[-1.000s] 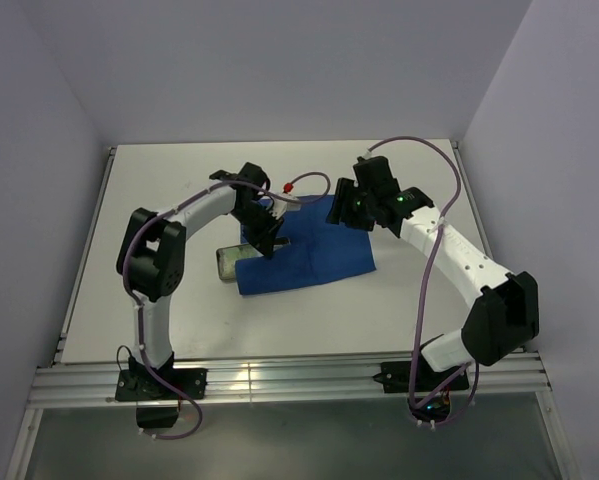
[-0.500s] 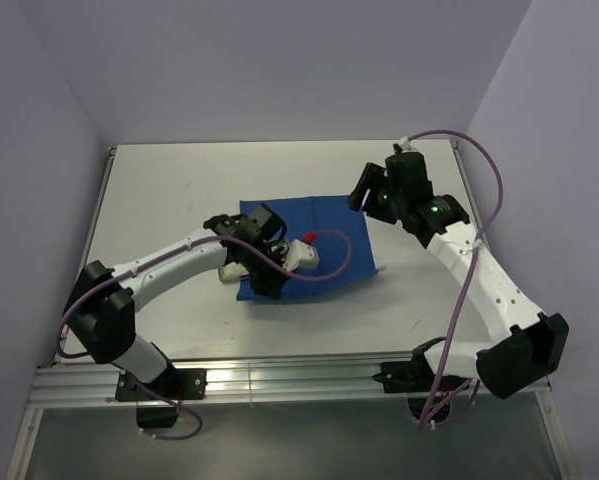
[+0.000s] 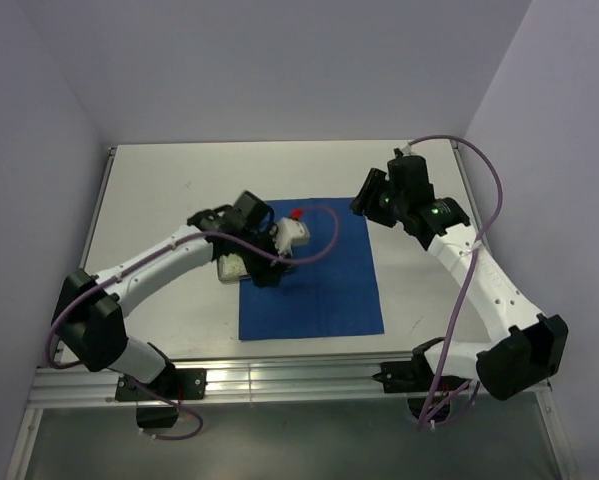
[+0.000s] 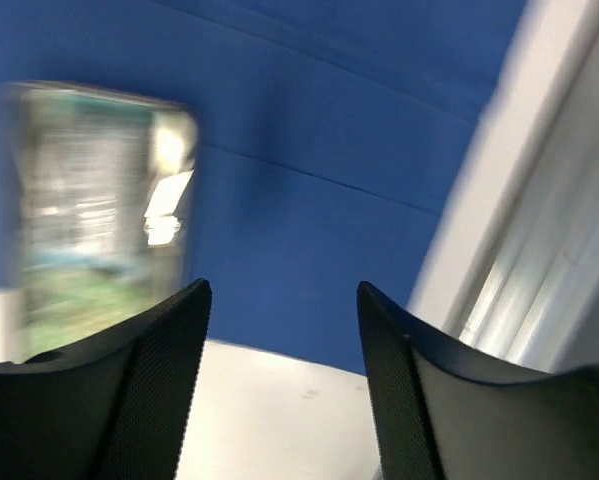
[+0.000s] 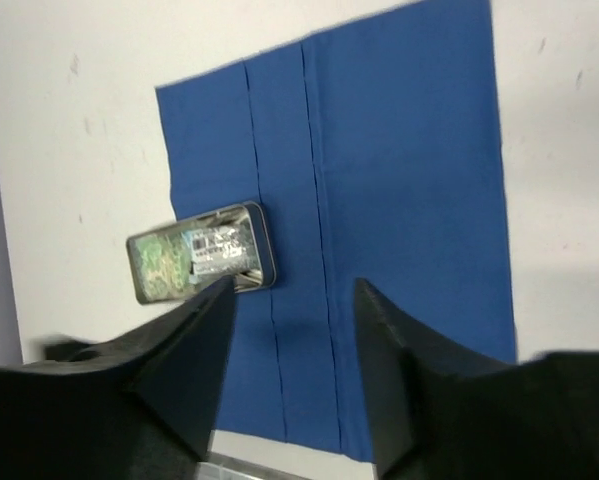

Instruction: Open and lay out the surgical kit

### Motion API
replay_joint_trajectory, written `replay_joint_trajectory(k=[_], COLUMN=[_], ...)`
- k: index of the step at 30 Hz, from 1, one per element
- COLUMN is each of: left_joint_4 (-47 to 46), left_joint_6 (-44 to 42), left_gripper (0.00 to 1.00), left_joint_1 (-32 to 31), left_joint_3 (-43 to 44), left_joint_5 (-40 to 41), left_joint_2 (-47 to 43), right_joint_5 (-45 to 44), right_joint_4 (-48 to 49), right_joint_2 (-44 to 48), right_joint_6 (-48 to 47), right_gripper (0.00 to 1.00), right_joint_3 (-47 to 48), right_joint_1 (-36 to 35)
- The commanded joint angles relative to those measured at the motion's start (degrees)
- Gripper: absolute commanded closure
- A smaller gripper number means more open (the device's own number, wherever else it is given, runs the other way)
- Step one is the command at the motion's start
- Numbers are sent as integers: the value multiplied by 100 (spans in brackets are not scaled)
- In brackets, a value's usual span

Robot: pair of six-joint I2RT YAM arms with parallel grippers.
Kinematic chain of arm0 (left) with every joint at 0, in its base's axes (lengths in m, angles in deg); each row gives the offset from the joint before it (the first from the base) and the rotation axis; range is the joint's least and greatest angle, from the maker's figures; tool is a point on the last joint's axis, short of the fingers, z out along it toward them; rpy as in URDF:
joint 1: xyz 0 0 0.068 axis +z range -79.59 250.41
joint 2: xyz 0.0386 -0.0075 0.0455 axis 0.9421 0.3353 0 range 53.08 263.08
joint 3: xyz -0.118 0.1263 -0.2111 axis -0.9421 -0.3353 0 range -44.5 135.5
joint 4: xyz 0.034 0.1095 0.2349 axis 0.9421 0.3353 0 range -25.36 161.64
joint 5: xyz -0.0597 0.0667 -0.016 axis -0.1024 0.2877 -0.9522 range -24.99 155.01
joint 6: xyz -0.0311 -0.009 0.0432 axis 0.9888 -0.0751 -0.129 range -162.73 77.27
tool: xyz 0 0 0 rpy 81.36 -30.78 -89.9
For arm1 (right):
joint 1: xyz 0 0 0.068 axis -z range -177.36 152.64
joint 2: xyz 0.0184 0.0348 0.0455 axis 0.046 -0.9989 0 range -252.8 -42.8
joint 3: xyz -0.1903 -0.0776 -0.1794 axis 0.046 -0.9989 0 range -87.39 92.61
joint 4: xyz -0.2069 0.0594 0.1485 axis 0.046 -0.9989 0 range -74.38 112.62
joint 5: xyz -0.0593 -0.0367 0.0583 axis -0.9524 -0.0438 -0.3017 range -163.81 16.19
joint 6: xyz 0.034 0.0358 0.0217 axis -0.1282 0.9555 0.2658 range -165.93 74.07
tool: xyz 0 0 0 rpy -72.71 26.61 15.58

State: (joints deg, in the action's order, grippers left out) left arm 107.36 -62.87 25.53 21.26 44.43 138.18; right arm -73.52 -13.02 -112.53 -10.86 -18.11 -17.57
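The surgical kit's royal-blue cloth wrap (image 3: 324, 290) lies spread flat on the table, with fold creases across it (image 5: 399, 180). A small steel tray (image 5: 201, 252) sits across the cloth's left edge, holding green and whitish packets; in the top view the tray (image 3: 229, 268) is partly hidden by my left arm. My left gripper (image 3: 271, 272) hovers low beside the tray, open and empty (image 4: 284, 300), with blurred cloth (image 4: 309, 130) and tray (image 4: 89, 200) ahead. My right gripper (image 3: 365, 196) hangs open and empty (image 5: 294, 290) above the cloth's far right corner. Scissors and tweezers are not visible.
A metal rail (image 3: 279, 380) runs along the table's near edge, just beyond the cloth's front hem. Pale walls close in the back and both sides. A purple cable with a red fitting (image 3: 297, 213) loops over the cloth by my left wrist.
The folded cloth has been drawn toward the near edge and now lies flat. My left gripper opened and let it go. My right arm pulled back to the right.
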Motion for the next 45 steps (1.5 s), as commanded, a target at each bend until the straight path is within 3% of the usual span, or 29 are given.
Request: replay_joint_trajectory(k=[1,4,10,16,22,29,32,38,45], left_joint_4=[-98,-202,-396,-501,-554,-581,-598,-572,-651], left_joint_6=[265,572,1547,1873,1935,1882,1874,1856,1760], left_gripper=[36,41,36,32,31,31,32,32,32], left_joint_1=[1073,1839,2948,3485,3609,3671,3706,3741,3741], left_joint_3=[753,921,649,289,130,113,174,472,789], left_joint_5=[-218,27,142,195,-25,54,80,98,37], left_joint_2=[76,314,262,15,-55,42,94,331,604], right_joint_5=[383,524,-12,-258,-56,-56,-65,-73,-144], right_joint_4=[162,355,5,-277,-189,-303,-382,-312,-154], right_joint_2=[-259,-644,-2338,-3861,-4521,-5023,-5155,-4998,-4357], right_joint_6=[52,237,360,351,404,316,308,246,-61], right_gripper=[44,49,49,53,57,60,69,99,100], right_joint_3=[-221,-309,663,1745,2160,2503,2582,2293,1512], right_joint_1=[8,-176,-1371,-1881,-1969,-2031,-2031,-2014,-1759])
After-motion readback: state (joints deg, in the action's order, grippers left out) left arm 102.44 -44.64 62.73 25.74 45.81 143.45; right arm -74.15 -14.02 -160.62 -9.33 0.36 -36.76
